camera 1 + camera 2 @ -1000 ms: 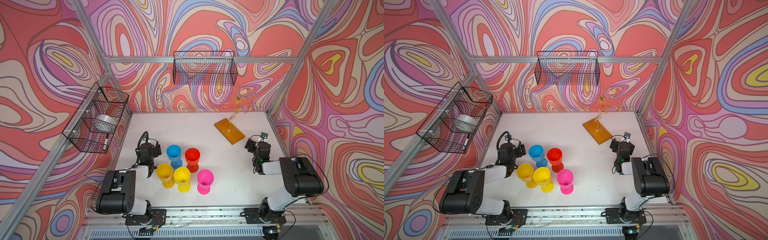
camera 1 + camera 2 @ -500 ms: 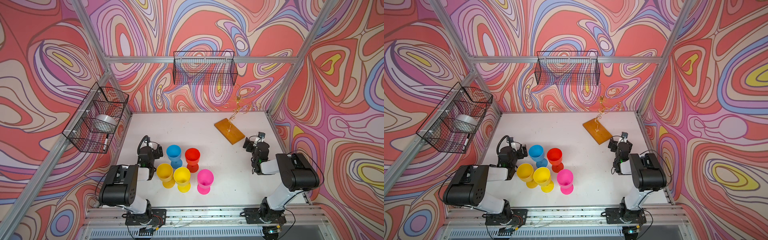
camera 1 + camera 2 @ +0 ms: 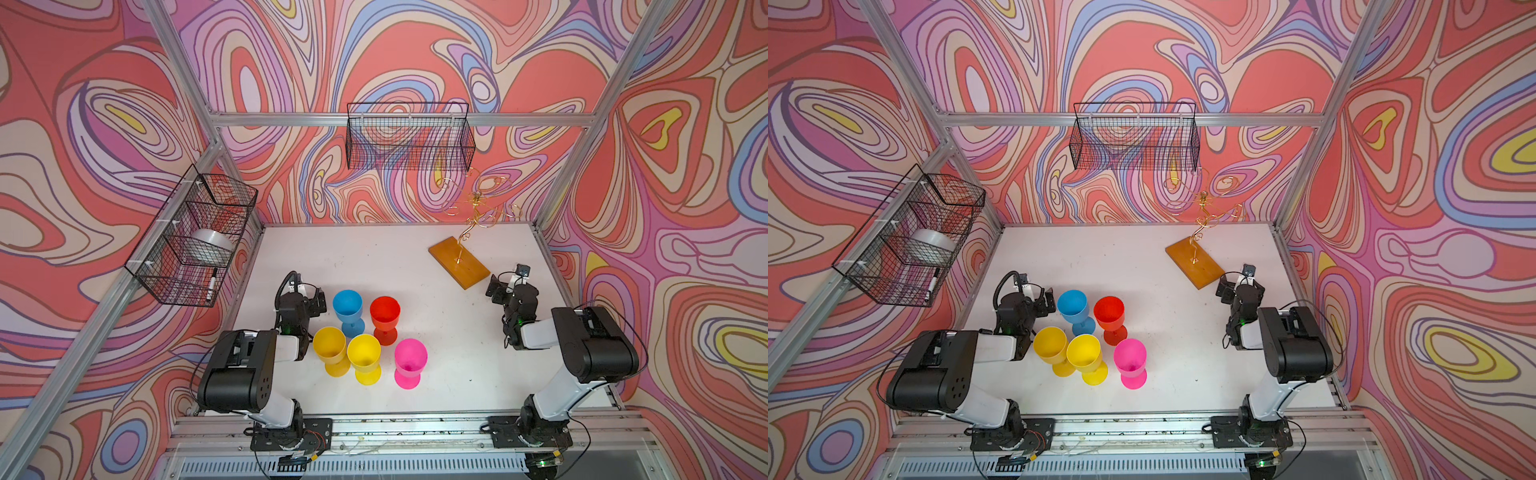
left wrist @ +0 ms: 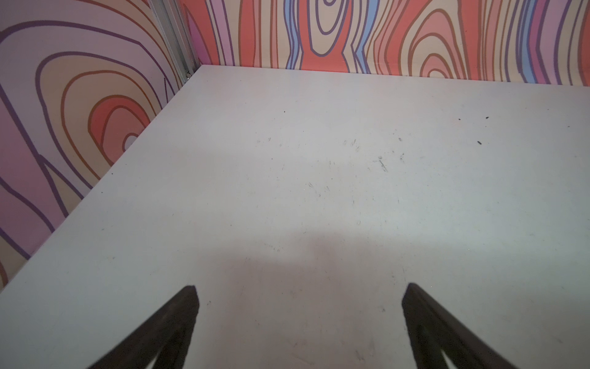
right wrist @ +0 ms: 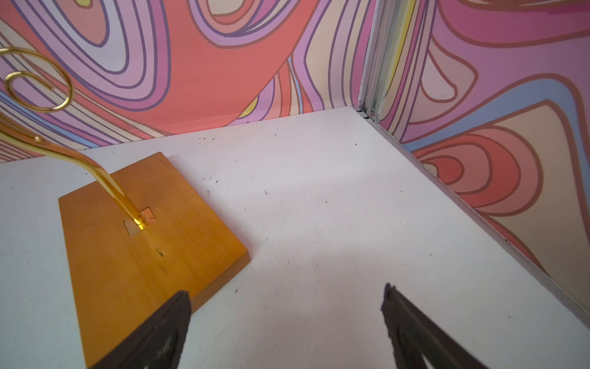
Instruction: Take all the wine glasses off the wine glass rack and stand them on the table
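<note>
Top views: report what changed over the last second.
The left hand edged right toward the blue glass; the right hand crept left toward the wine glass rack. Both are open, holding nothing. All glasses and the rack stayed put.

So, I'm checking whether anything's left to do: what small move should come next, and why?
Probably just draw back the left hand and right hand, both open and empty: the wine glass rack looks bare and five coloured glasses stand on the table.

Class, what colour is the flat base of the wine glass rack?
The rack base is amber-orange; the right wrist view shows it best.
</note>
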